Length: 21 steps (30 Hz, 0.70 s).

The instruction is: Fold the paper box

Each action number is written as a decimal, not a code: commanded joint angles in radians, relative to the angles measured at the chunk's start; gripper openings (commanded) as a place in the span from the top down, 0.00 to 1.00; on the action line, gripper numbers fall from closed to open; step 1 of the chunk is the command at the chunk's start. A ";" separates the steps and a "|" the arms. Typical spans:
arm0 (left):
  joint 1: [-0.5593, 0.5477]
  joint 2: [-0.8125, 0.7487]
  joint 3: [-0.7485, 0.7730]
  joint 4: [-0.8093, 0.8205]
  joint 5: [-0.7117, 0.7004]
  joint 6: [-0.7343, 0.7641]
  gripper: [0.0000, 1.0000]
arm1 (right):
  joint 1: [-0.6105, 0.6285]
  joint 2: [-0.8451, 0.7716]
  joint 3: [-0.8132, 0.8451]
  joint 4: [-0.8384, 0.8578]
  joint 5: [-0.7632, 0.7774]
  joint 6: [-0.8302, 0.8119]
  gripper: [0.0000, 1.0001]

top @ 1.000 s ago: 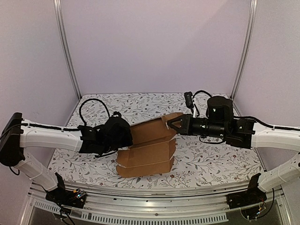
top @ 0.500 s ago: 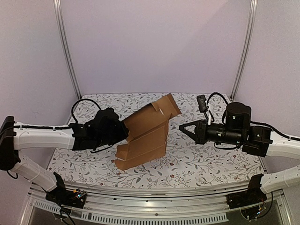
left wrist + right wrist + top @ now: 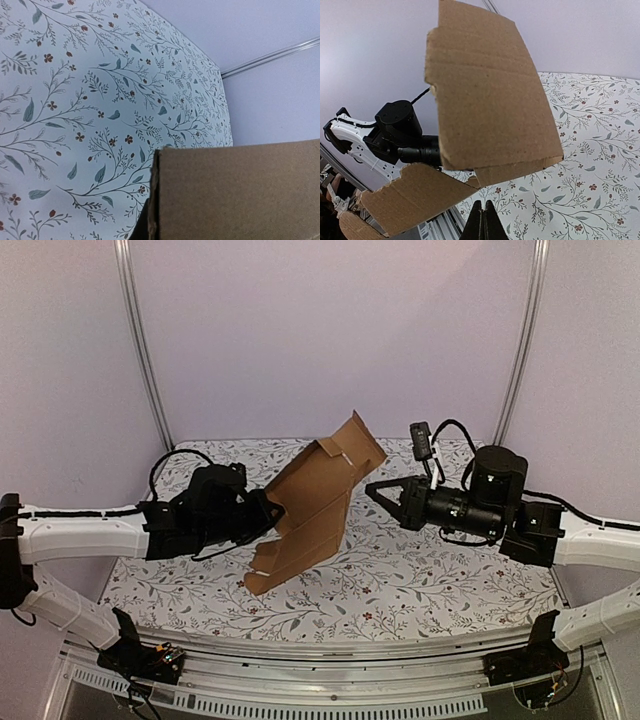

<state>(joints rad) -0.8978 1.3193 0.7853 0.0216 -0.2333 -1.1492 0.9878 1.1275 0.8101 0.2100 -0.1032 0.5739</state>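
The paper box (image 3: pixel 310 505) is a flat brown cardboard sheet with flaps, held off the table and tilted steeply, its top flap pointing up and to the back. My left gripper (image 3: pixel 268 512) is shut on its left edge. In the left wrist view the cardboard (image 3: pixel 240 195) fills the lower right and hides the fingers. My right gripper (image 3: pixel 370 488) is shut and holds nothing, its tip just right of the sheet's upper part. In the right wrist view the shut fingertips (image 3: pixel 481 220) sit below the sheet (image 3: pixel 485 105), apart from it.
A floral cloth (image 3: pixel 440 580) covers the table. Metal frame posts (image 3: pixel 140 340) stand at the back corners, with plain walls behind. An aluminium rail (image 3: pixel 320 680) runs along the near edge. The left arm (image 3: pixel 395 130) shows behind the sheet in the right wrist view.
The left gripper has raised the sheet and swung it from lying low to standing steeply. The right gripper, still shut, drew back to the right, then came partway in again.
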 commanded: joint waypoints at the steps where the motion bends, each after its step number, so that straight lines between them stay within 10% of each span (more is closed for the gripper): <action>1: 0.013 -0.017 0.001 0.017 0.035 0.012 1.00 | 0.007 0.026 0.057 0.063 0.026 -0.011 1.00; 21: 0.014 -0.008 0.037 0.075 0.151 0.109 1.00 | 0.009 0.116 0.116 0.016 0.056 -0.021 1.00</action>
<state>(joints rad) -0.8951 1.3167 0.7856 0.0624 -0.1341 -1.1069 0.9882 1.2221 0.8864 0.2619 -0.0563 0.5701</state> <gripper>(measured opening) 0.034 0.003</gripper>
